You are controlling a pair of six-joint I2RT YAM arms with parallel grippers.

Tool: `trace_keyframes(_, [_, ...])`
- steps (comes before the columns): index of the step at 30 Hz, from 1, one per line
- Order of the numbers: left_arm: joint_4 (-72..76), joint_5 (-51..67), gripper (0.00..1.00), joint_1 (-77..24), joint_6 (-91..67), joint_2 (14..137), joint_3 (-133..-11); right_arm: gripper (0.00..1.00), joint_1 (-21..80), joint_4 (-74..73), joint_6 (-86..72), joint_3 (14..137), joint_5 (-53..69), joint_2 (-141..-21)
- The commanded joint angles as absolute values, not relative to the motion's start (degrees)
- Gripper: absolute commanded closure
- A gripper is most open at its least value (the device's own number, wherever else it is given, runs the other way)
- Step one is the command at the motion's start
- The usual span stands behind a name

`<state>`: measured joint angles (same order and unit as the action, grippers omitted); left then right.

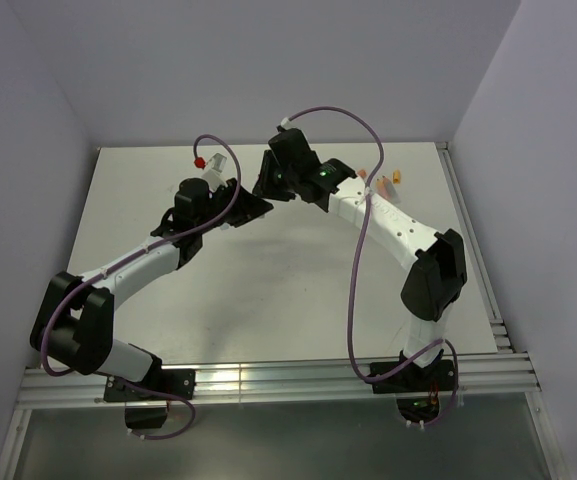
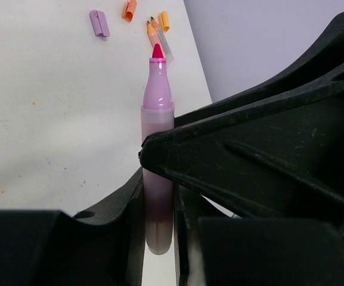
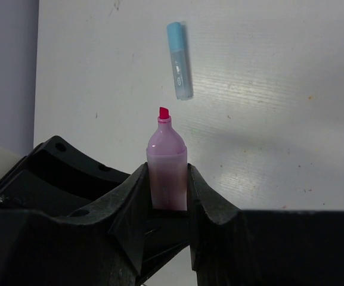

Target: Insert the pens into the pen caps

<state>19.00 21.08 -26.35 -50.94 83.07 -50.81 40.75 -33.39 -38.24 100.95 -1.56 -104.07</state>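
Observation:
A pale pink pen (image 2: 157, 113) with a bare red tip stands between my left gripper's (image 2: 158, 190) fingers, which press on its lower body. My right gripper (image 3: 167, 179) is shut on the same pink pen (image 3: 167, 164) and crosses the left wrist view as a black mass (image 2: 255, 149). In the top view the left gripper (image 1: 243, 207) and right gripper (image 1: 268, 185) meet at the table's back middle, and they hide the pen. A purple cap (image 2: 99, 22) and an orange cap (image 2: 129, 9) lie on the table beyond the tip. A light blue pen (image 3: 179, 59) lies flat with a blue cap on it.
Peach and orange pen parts (image 2: 157, 33) lie next to the caps, close to the table's right edge; they also show in the top view (image 1: 388, 180) at the back right. Grey walls close in the white table (image 1: 268, 300) on three sides. A metal rail (image 1: 268, 380) runs along the front.

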Motion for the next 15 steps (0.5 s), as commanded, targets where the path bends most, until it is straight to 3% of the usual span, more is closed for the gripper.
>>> trace_keyframes(1, [21.80, 20.13, 0.87, -26.54, -50.71, 81.21, -51.06, 1.00, 42.45, -33.66, -37.88, 101.60, -1.58, -103.54])
trace_keyframes(3, [20.92, 19.60, 0.98, -26.54, -50.54, 81.30, -51.50, 1.00, 42.54, -33.75, -37.62, 101.51, -1.76, -103.54])
trace_keyframes(7, [19.86, 19.95, 1.00, -26.54, -50.10, 81.48, -52.12, 0.97, 42.63, -33.84, -37.27, 101.95, -3.16, -103.45])
trace_keyframes(12, [16.54, 19.69, 1.00, -26.72, -48.96, 81.39, -53.61, 0.59, 42.54, -35.15, -35.60, 105.46, -5.62, -104.06])
trace_keyframes(15, [14.51, 20.04, 1.00, -26.72, -48.25, 81.47, -54.49, 0.48, 42.19, -36.73, -34.89, 110.20, -7.03, -105.12])
